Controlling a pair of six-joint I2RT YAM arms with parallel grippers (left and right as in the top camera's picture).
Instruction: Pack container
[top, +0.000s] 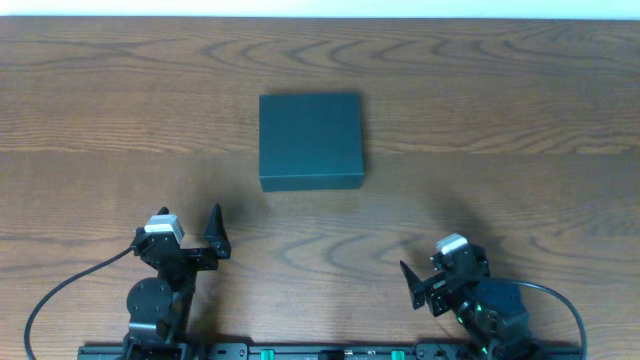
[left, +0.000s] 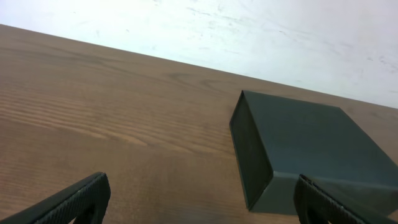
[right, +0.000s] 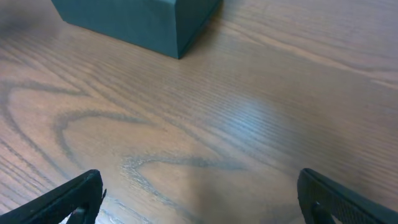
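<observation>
The container (top: 311, 140) is a dark green square box lying shut and flat at the middle of the wooden table (top: 500, 110). In the overhead view my left gripper (top: 190, 232) sits near the front edge, left of and below the box, open and holding nothing. My right gripper (top: 432, 268) sits at the front right, also open and holding nothing. In the left wrist view the container (left: 305, 149) lies ahead to the right, partly behind my right-hand finger (left: 323, 202). The right wrist view shows a corner of the container (right: 137, 22) far ahead at upper left, with bare wood between my fingers (right: 68, 199).
A white wall (left: 249, 31) runs behind the table's far edge. Black cables (top: 60, 290) loop beside both arm bases at the front edge. Bare wood surrounds the box on all sides.
</observation>
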